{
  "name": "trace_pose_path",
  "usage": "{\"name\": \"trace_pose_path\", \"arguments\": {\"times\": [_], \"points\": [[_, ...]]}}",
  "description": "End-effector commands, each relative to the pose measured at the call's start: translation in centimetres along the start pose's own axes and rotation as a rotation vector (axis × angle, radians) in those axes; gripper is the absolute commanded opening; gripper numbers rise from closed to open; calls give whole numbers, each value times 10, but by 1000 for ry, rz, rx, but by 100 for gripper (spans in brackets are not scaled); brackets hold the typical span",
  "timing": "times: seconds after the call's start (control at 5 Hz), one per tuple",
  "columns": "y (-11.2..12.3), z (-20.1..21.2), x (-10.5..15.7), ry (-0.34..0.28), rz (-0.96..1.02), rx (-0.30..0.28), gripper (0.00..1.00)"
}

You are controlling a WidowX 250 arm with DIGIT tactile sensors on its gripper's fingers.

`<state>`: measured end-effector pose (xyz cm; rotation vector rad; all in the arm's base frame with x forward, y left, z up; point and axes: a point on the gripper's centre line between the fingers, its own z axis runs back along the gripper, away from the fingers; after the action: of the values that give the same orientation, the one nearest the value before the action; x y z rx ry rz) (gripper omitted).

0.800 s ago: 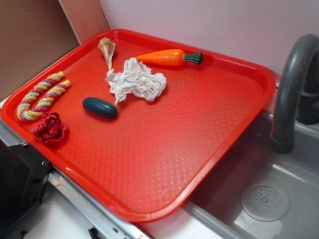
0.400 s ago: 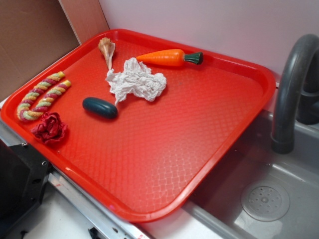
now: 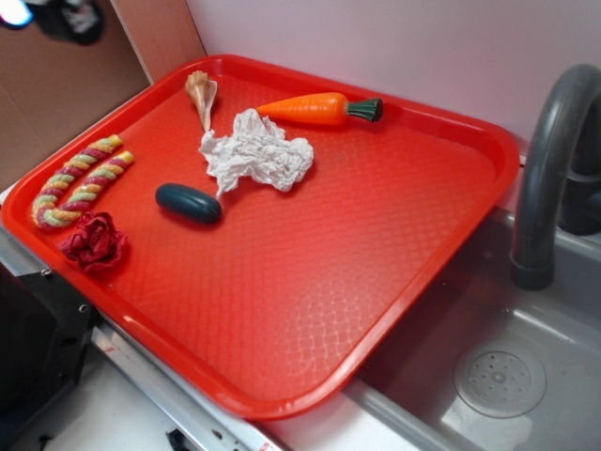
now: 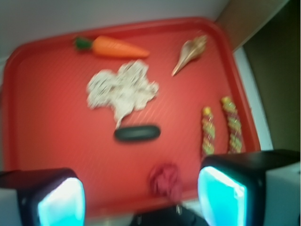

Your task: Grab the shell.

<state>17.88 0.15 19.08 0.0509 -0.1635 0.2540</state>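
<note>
Nothing grasped yet. Shell lies untouched at tray's 11 o'clock corner, beside paper wad. Gripper high, well apart, fingers wide and empty. Approach, descent, grasp all remain

My gripper has just come into the exterior view at the top left corner, a blurred dark shape with a pale blue patch, above the brown board; in both earlier pictures that corner showed only the board.
</note>
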Motion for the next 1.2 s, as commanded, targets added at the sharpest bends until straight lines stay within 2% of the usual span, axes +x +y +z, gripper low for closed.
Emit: {"name": "trace_pose_path", "arguments": {"times": [0.0, 0.2, 0.4, 0.6, 0.8, 1.0], "points": [[45, -44, 46, -47, 156, 130, 100], [67, -59, 66, -87, 212, 158, 100], [88, -80, 89, -105, 225, 131, 100], [96, -94, 103, -106, 240, 109, 100], [100, -115, 122, -98, 280, 93, 100], [98, -138, 130, -43, 308, 85, 100]]}}
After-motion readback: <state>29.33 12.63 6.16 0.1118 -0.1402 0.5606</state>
